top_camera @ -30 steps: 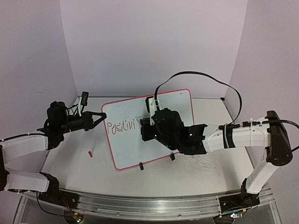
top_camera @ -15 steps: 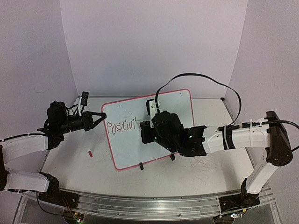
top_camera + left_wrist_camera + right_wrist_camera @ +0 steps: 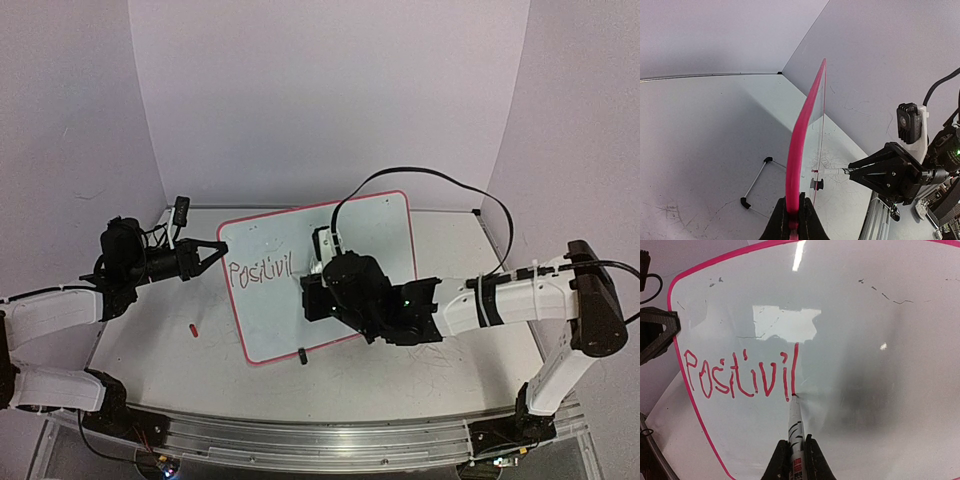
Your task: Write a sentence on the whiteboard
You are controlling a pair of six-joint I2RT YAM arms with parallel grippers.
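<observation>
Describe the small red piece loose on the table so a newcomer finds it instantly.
Start at the pink-rimmed whiteboard. Left of its lower left corner, below the left gripper in the top view, lies the small red piece. Unlike the board's black clip feet, it is red and touches only the table.

Whiteboard (image 3: 385,230): glossy white, pink rim, standing on edge on table (image 3: 150,340). Sentence (image 3: 258,272): red lettering, incomplete, "Positivi" plus one stroke, left half.

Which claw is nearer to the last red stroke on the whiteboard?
Right. The right claw holds the marker with its tip on that stroke; the left claw grips the whiteboard by its left rim, farther off.
</observation>
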